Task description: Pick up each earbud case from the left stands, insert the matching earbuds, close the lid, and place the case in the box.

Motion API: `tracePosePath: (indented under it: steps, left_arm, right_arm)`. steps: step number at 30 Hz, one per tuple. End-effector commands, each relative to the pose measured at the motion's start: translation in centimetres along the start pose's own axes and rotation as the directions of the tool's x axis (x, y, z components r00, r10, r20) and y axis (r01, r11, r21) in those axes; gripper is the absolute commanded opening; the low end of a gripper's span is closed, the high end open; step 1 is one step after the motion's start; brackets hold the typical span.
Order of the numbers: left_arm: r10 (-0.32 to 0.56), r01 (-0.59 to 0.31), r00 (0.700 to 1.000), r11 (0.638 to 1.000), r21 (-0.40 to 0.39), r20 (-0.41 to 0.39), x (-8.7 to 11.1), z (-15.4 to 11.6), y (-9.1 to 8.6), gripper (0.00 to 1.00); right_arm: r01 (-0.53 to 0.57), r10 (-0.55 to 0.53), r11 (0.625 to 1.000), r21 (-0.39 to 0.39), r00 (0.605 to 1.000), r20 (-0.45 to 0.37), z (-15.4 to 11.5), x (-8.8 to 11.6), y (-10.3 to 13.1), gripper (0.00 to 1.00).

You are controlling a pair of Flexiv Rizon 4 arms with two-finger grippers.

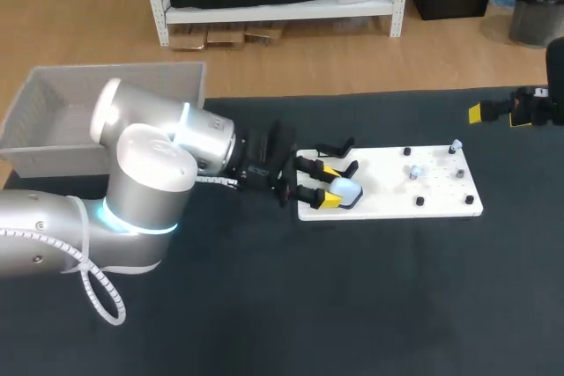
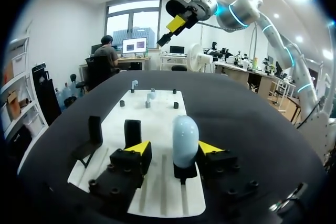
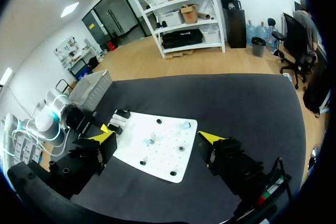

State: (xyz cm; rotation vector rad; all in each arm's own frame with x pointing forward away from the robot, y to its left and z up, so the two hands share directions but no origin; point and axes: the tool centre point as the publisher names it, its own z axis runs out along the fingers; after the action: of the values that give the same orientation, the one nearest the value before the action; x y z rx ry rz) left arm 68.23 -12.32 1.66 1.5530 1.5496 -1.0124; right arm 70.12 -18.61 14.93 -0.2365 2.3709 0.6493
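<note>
A pale blue earbud case (image 2: 185,140) stands upright on a black stand (image 2: 185,172) at the near-left end of the white board (image 1: 388,191). My left gripper (image 2: 174,150) is open around it: the case lies against one finger, with a gap to the other. From above, the left gripper (image 1: 328,186) straddles the case (image 1: 346,190). Two pale earbuds (image 1: 416,171) (image 1: 455,144) sit on pegs further along the board. My right gripper (image 3: 157,140) hangs wide open and empty, high over the table's far right (image 1: 498,112).
A grey box (image 1: 53,112) stands at the table's back left corner. Two more black stands (image 2: 132,131) (image 2: 95,129), both empty, sit beside the left gripper. Several small black pegs (image 1: 421,202) dot the board.
</note>
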Motion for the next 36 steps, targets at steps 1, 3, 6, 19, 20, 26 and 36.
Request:
tracePosePath:
  steps: [1, 3, 6, 19, 20, 26, 36]
  left_arm:
    - [0.003, -0.003, 1.000, 1.000, 0.001, 0.002, 0.1, 0.3, 0.3, 0.50]
    - [0.003, -0.003, 1.000, 1.000, 0.000, 0.000, 0.2, 0.3, 0.3, 0.50]
    - [-0.001, 0.001, 1.000, 1.000, -0.003, 0.002, 0.2, 0.3, 0.3, 0.49]
    - [0.002, -0.003, 1.000, 1.000, 0.008, 0.026, -0.4, -0.3, -0.7, 0.00]
    - [0.002, -0.002, 1.000, 1.000, 0.011, 0.029, -0.5, -0.4, -0.9, 0.00]
    - [-0.013, 0.012, 0.998, 1.000, 0.011, 0.063, -1.9, -1.4, -1.7, 0.00]
    - [-0.013, 0.029, 0.979, 0.996, -0.079, 0.206, -7.3, -4.5, -2.3, 0.00]
  right_arm:
    - [0.000, 0.000, 1.000, 0.001, 1.000, -0.001, 0.0, 0.0, 0.0, 1.00]
    - [0.000, 0.000, 1.000, 0.001, 1.000, -0.001, 0.0, 0.0, 0.0, 1.00]
    - [0.000, 0.000, 1.000, 0.001, 1.000, -0.001, 0.0, 0.0, 0.0, 1.00]
    - [0.000, 0.000, 1.000, 0.001, 1.000, -0.001, 0.0, 0.0, 0.0, 1.00]
    - [0.000, 0.000, 1.000, 0.001, 1.000, -0.001, 0.0, 0.0, 0.0, 1.00]
    - [0.000, 0.000, 1.000, 0.001, 1.000, -0.001, 0.0, 0.0, 0.0, 1.00]
    - [0.000, 0.000, 1.000, 0.001, 1.000, -0.001, 0.0, 0.0, 0.0, 1.00]
